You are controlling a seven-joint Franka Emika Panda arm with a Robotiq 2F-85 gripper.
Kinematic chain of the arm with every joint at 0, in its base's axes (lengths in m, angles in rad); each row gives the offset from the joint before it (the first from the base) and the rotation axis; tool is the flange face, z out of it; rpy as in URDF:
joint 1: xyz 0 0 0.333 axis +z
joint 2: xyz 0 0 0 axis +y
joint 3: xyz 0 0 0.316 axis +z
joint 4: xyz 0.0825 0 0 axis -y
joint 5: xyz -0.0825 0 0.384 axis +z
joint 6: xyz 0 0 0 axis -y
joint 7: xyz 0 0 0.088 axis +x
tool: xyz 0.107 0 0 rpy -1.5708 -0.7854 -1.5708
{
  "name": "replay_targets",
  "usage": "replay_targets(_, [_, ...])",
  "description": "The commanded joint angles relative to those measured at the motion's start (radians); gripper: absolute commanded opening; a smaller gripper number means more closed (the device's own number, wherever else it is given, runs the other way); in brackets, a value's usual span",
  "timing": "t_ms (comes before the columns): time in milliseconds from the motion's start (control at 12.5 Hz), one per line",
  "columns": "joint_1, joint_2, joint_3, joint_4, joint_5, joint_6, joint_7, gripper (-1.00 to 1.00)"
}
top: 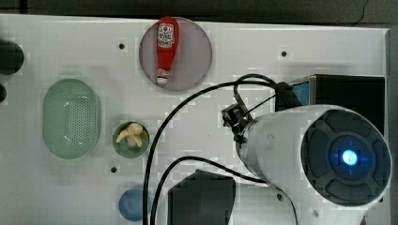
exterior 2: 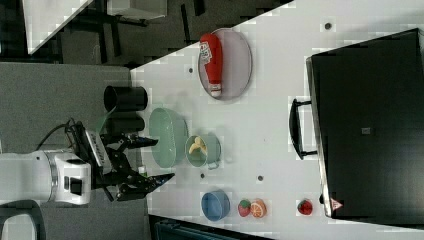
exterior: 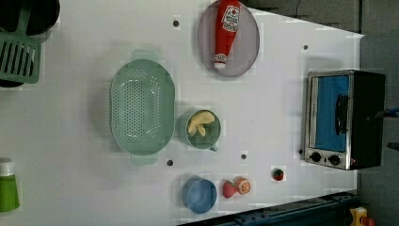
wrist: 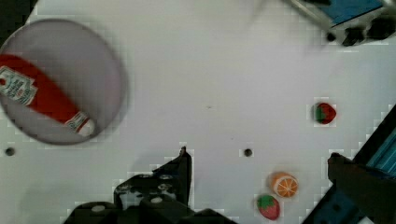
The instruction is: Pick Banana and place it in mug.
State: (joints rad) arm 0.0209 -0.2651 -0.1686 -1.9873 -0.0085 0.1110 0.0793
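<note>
Sitting inside the mug (exterior: 203,129), the banana (exterior: 200,125) looks already delivered, so I judge the job done. The fingers (exterior 2: 152,161) are spread apart and hold nothing, hanging high above the counter, with the mug well beyond their tips past the green basket (exterior 2: 167,137). I count one banana, one mug, one blue cup (exterior: 199,195), two strawberries, one orange slice (exterior: 243,185).

The banana (exterior: 200,124) lies in the mug (exterior: 210,140); the basket (exterior: 141,107) is just beside it on the left view's left; the cup (exterior: 199,194) sits below.
</note>
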Motion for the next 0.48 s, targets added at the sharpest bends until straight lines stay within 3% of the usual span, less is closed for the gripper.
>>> replay_targets(80, [0.008, -0.011, 0.039, 0.002, -0.02, -0.039, -0.066, 1.0])
replay_targets(480, [0.008, -0.006, 0.04, 0.001, -0.02, -0.034, -0.066, 1.0])
